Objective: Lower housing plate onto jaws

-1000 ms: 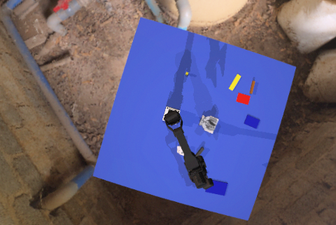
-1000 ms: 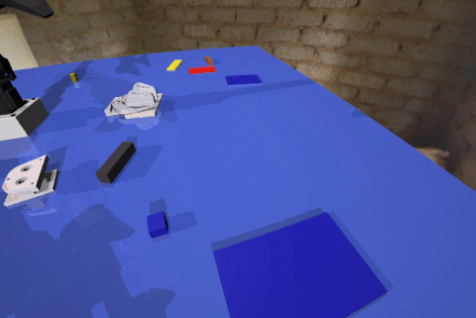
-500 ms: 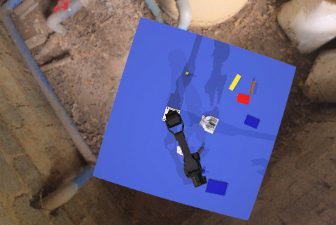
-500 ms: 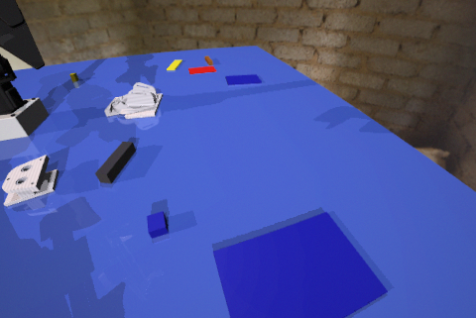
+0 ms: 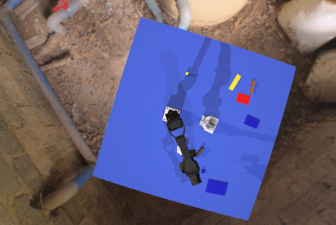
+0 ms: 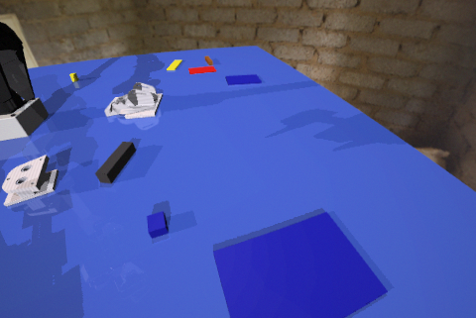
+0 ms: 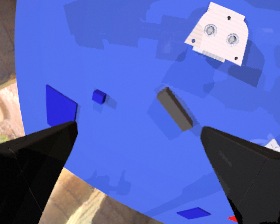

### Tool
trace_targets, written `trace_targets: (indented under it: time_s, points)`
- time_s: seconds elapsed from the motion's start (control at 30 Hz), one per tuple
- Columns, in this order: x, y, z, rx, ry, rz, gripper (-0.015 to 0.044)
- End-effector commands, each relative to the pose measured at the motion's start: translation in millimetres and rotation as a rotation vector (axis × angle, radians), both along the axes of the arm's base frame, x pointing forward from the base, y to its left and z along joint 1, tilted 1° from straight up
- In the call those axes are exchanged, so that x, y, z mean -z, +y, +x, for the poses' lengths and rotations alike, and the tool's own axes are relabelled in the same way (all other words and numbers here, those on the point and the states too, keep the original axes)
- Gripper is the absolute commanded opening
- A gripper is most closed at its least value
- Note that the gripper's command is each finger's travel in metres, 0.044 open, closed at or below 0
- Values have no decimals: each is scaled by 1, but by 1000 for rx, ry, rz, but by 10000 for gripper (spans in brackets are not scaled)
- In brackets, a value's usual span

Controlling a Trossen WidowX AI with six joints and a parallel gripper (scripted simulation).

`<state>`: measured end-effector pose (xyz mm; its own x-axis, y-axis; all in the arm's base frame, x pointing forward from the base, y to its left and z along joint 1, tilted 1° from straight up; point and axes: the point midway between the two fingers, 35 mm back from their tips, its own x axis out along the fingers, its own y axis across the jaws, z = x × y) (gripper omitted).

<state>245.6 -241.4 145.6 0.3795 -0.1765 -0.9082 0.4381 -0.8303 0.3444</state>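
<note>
A white plate with two round holes (image 7: 221, 35) (image 6: 26, 176), which looks like the housing plate, sits tilted on a flat white base at the left of the exterior view; in the top view the arm mostly covers it. A white and grey assembly (image 5: 209, 124) (image 6: 136, 101), apparently the jaws on their base, stands farther back; its stubs cannot be made out. My gripper (image 7: 140, 129) (image 5: 195, 179) is open and empty, above the table and away from both parts. It is outside the exterior view.
A dark bar (image 5: 199, 151) (image 6: 116, 161) (image 7: 175, 109) lies between plate and gripper side. A small blue cube (image 5: 203, 171) (image 6: 158, 224) (image 7: 99, 96) and a large blue slab (image 5: 216, 187) (image 6: 297, 264) (image 7: 60, 106) lie near it. Red, yellow and orange pieces lie far off.
</note>
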Motion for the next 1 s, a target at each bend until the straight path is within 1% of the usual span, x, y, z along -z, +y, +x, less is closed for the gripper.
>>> trace_targets:
  time_s: [0.0,0.63,0.83,0.97]
  points:
    - [12,2,-12,45,61,42,440]
    - [55,17,-63,208,335,209,440]
    - [58,18,-65,214,345,214,440]
    - [90,17,-64,214,345,214,440]
